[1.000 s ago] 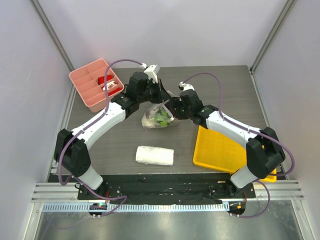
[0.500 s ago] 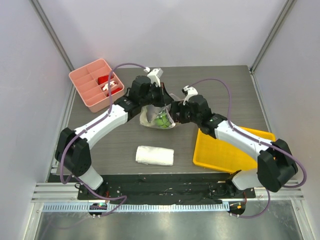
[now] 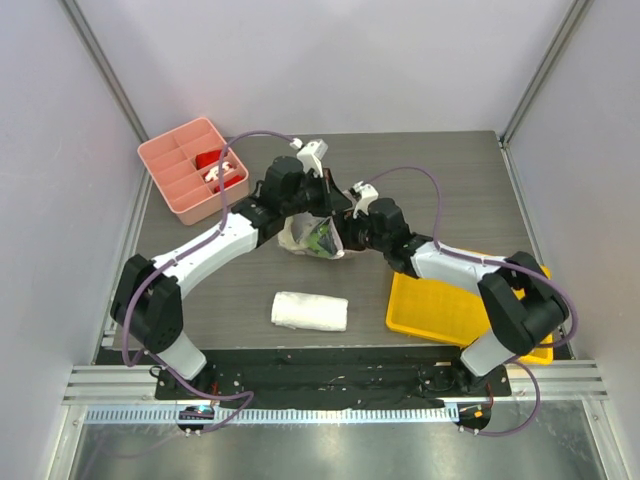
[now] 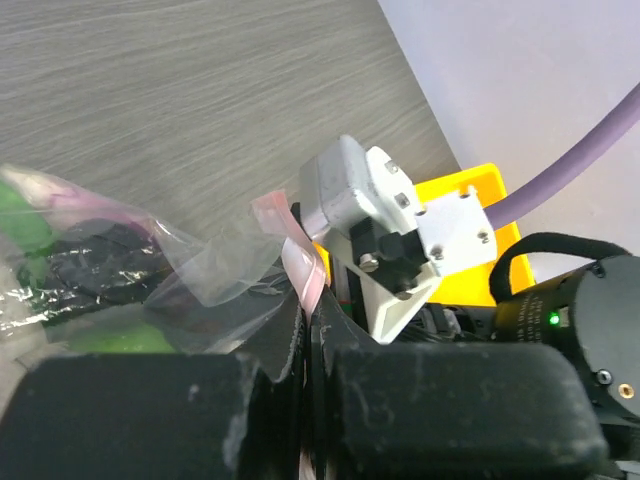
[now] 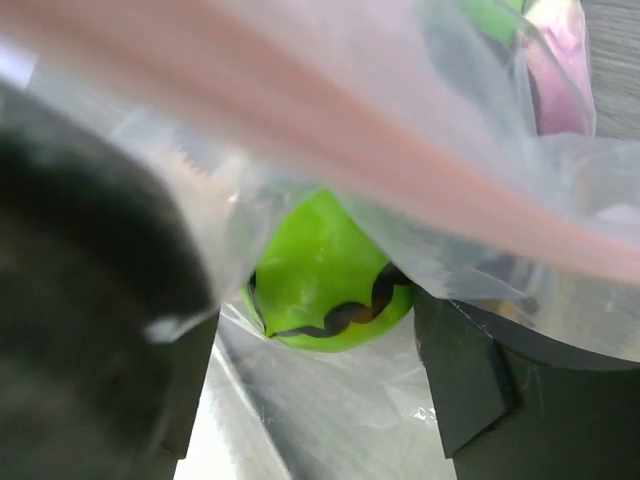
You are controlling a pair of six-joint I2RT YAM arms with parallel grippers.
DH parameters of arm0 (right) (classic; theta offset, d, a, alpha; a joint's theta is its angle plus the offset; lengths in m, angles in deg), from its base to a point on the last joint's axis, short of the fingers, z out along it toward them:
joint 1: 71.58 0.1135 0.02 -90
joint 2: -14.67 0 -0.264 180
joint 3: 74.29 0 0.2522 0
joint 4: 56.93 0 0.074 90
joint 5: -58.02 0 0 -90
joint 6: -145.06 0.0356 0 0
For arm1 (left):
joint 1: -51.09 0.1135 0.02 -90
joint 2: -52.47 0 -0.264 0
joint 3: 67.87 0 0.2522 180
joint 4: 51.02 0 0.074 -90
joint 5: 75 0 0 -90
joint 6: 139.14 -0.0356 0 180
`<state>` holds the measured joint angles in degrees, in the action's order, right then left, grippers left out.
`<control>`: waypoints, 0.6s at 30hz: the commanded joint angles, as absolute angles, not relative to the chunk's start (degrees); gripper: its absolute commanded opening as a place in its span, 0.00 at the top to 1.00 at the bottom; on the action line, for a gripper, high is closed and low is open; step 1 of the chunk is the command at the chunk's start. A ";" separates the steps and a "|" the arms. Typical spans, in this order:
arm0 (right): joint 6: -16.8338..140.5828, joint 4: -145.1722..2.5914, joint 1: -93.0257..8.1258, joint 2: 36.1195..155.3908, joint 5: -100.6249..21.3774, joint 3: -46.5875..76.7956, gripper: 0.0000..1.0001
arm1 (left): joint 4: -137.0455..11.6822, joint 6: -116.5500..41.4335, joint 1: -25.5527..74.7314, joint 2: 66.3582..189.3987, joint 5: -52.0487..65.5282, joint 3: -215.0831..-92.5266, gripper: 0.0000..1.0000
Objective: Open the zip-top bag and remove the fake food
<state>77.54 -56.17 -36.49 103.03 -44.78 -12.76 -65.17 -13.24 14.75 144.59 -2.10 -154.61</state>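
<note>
Dark grey wood-grain counter (image 3: pixel 250 290), evenly lit. Pale lilac-grey walls (image 3: pixel 330 60) on three sides. Metal posts (image 3: pixel 105 70) at the rear corners. Aluminium rail (image 3: pixel 120 385) along the near edge.

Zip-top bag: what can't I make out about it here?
- Top view: the left gripper and right gripper cover the bag's mouth; open or zipped, cannot tell.
- Right wrist view: pink strip blurred, too near the lens.
- Left wrist view: left edge cuts off the bag; food inside dark, unclear.
</note>
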 commanded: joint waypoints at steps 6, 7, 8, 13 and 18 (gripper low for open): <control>83.09 -39.42 -35.37 113.45 -43.75 -12.72 0.12 | -55.82 -10.99 13.38 146.60 -2.93 -154.58 1.00; 83.18 -39.58 -35.28 115.29 -42.80 -11.59 0.11 | -55.39 -10.73 13.30 146.78 -3.10 -154.58 1.00; 83.36 -39.49 -34.84 116.18 -42.10 -11.14 0.11 | -55.29 -10.73 13.21 147.04 -3.10 -154.50 1.00; 87.05 -32.04 -34.05 121.36 -39.38 -10.96 0.02 | -55.03 -10.47 12.77 147.83 -2.67 -154.58 1.00; 88.28 -24.20 -33.26 123.57 -29.11 -11.93 0.00 | -56.34 -11.17 12.06 148.27 -2.67 -155.81 1.00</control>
<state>85.52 -31.65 -34.65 121.52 -39.32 -12.54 -62.92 -12.71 15.04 149.27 2.05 -153.60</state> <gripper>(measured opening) 0.989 0.003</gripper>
